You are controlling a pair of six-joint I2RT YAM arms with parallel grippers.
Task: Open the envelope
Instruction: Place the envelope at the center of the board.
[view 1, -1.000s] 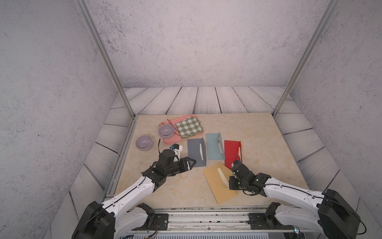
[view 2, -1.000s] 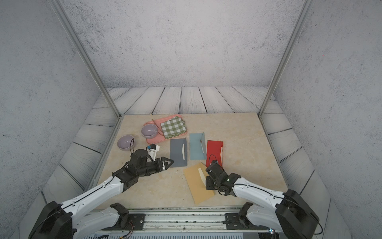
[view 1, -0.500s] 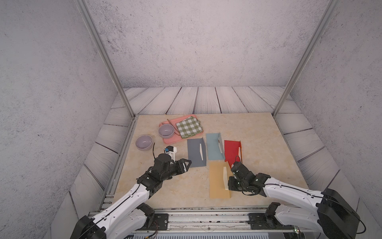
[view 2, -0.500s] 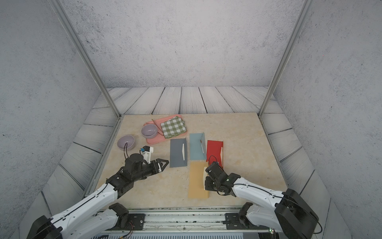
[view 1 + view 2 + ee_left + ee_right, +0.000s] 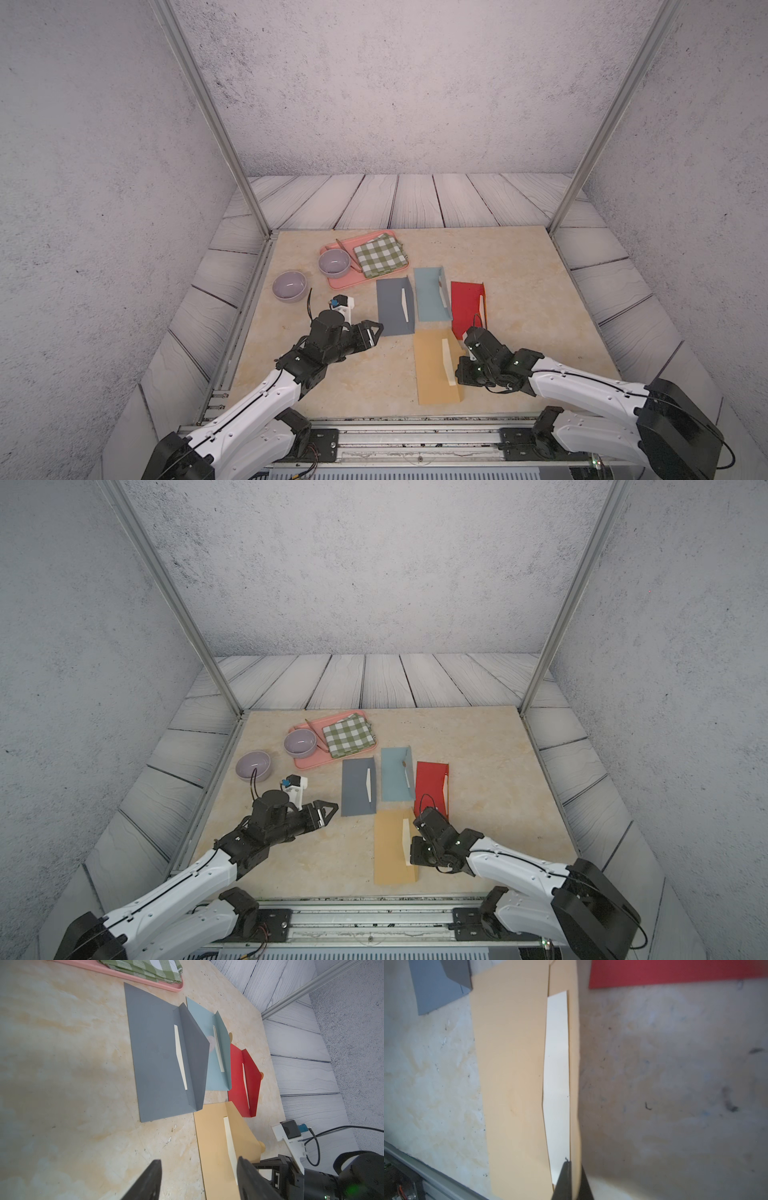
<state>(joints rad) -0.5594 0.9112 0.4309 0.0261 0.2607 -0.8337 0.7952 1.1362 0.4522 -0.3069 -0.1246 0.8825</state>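
Tan envelope (image 5: 430, 374) lies open with a white card (image 5: 447, 359) inside.

No legible text or labels anywhere

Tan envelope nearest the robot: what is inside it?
A cream sheet shows in the mouth of the tan envelope, beside the flap pinched by the right hand. The rest of the sheet is covered by the envelope's front.

The left arm (image 5: 257, 399) and right arm (image 5: 582, 380) have white shells with black joints, and the left claw (image 5: 198, 1169) and right claw (image 5: 572, 1169) are black. A thin black cable (image 5: 308, 303) loops off each wrist. A white bracket (image 5: 348, 311) carries a small black camera (image 5: 340, 299) with a blue plug.
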